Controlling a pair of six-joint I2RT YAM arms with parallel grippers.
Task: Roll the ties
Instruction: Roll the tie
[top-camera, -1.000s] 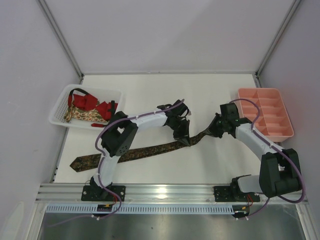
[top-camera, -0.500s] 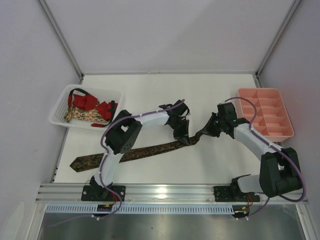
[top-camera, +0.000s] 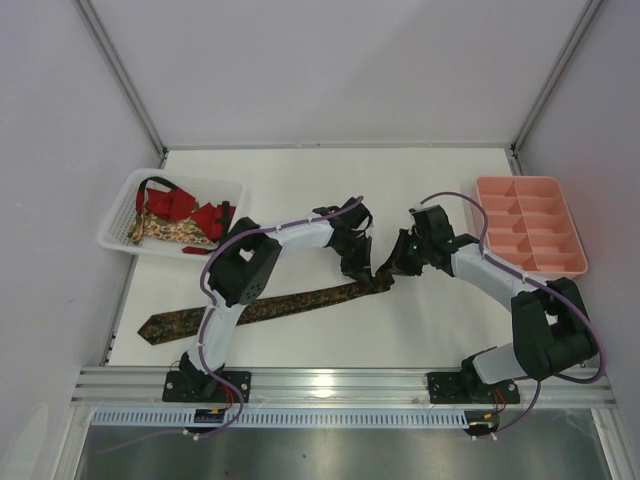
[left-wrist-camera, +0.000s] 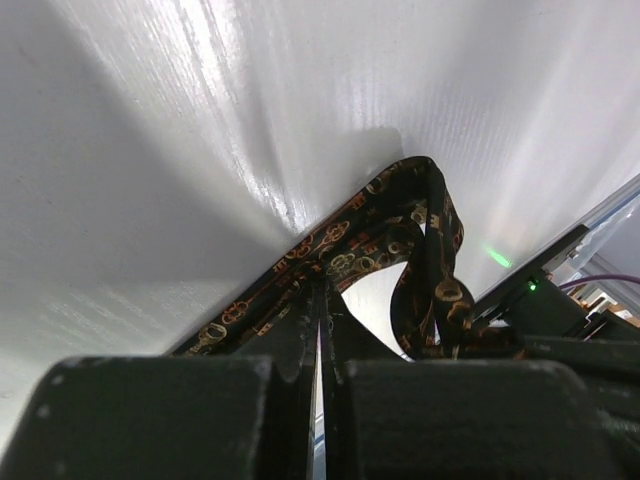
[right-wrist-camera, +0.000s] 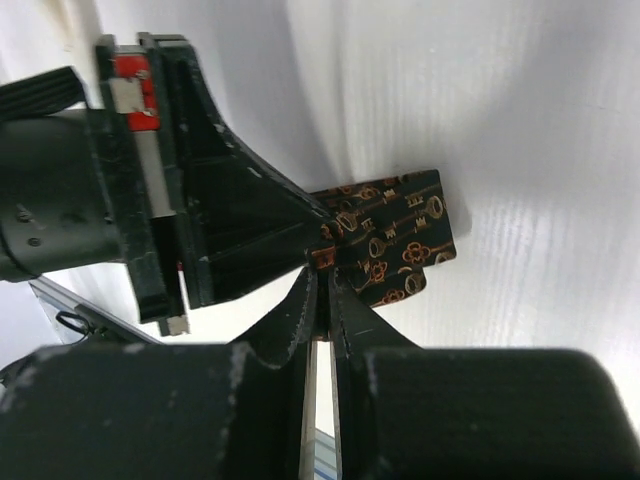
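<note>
Nearest, along the bottom edge of the overhead view: a metal rail carrying both arm bases. Just past it, on the white tabletop, the dark brown tie, patterned in reddish gold (little keys, going by the wrist views). Laid flat on a slant, from the pointed wide end at lower left up toward frame centre. At that centre end, raised off the tabletop and doubled back into a loose loop.

Left gripper clenched on the tie where the loop begins, fingertips pressed together over the fabric. Right gripper close in from the right side, jaws all but closed, pinching the folded-over narrow end, with a squared fold of cloth sticking out beyond the grip. Both grippers nose to nose in the middle of the overhead frame, nearly touching.

Farther back, upper left: a white mesh basket holding red ties and a beige floral tie, heaped together. Opposite, at the right edge of the tabletop: a pink compartment tray, well apart from the dark brown tie.
</note>
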